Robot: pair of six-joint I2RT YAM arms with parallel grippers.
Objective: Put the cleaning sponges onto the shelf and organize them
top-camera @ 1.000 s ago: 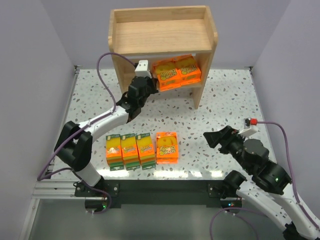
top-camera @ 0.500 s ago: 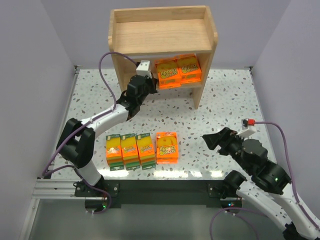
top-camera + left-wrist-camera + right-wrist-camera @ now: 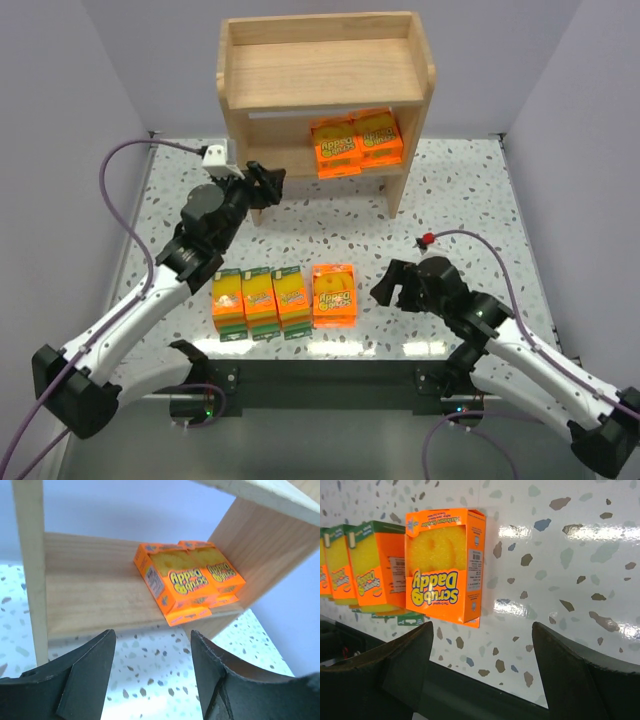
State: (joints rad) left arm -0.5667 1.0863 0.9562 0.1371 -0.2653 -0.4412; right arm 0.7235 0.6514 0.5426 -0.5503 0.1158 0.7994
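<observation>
Both arms share one build: the left arm [image 3: 130,320] and the right arm [image 3: 520,355] have white tubular links joined by chunky black motor housings. A mauve cable [image 3: 130,144] loops off the left arm. A second cable [image 3: 465,232] runs from a red plug [image 3: 428,240] on the right. A white camera block [image 3: 214,157] caps the left wrist. The left pincer [image 3: 151,632] and the right pincer [image 3: 483,626] have broad, matte black, faceted fingers.

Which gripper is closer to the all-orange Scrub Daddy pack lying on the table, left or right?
Right. The right gripper is open just beside the all-orange pack, facing it. The left gripper is far off, by the lower tier of the shelf.
</observation>
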